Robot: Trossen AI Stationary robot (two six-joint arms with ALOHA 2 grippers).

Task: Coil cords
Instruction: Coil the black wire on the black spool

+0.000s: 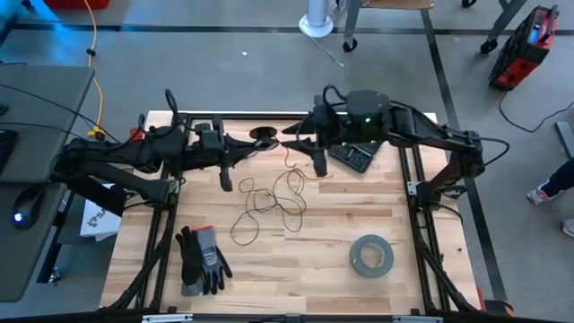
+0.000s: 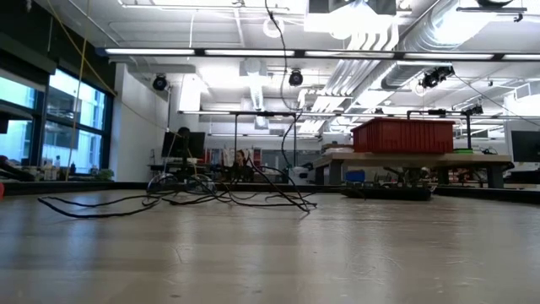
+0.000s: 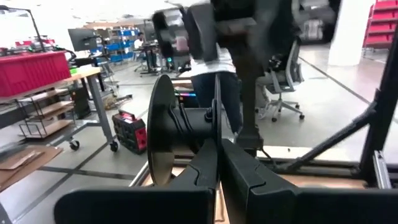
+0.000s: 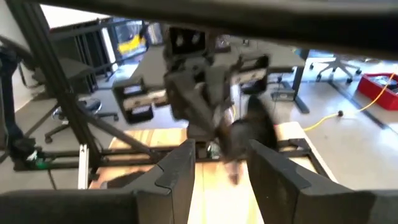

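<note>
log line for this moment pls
left gripper: shut on spool | right gripper: jaws open beside it | cord: loose on table

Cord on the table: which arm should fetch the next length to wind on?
Right, probably. The right gripper is open beside the spool; the left gripper is shut on the spool.

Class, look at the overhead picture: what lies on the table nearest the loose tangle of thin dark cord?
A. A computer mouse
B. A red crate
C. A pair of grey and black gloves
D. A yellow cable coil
C: the gloves lie on the wooden table beside the cord.
</note>
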